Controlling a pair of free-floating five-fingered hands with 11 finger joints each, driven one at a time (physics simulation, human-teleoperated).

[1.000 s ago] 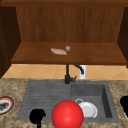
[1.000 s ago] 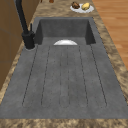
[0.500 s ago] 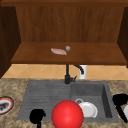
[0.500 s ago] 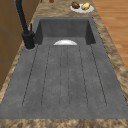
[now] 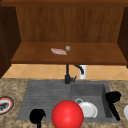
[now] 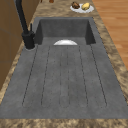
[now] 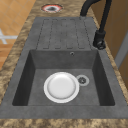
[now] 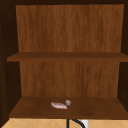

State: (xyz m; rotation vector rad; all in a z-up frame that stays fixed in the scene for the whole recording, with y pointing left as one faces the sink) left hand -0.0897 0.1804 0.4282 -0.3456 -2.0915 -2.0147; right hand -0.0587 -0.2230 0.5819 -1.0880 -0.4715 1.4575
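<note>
In the front view my left hand (image 5: 37,115) hangs low before the drainboard's front edge. Just right of it is a big red ball (image 5: 67,114), apart from the hand. My right hand (image 5: 112,97) floats over the right rim of the sink (image 5: 107,87). A white plate (image 5: 88,109) lies in the basin beside the drain; in the right side view the plate (image 7: 61,87) lies flat left of the drain (image 7: 82,80). Neither hand touches anything.
A black faucet (image 5: 67,76) stands behind the sink, with a white strip on the wall to its right. A red-rimmed plate (image 5: 5,105) sits on the left counter, and a plate of food (image 6: 81,6) on the right. A pink item (image 8: 59,105) and a small grey ball (image 8: 67,102) lie on the cabinet shelf.
</note>
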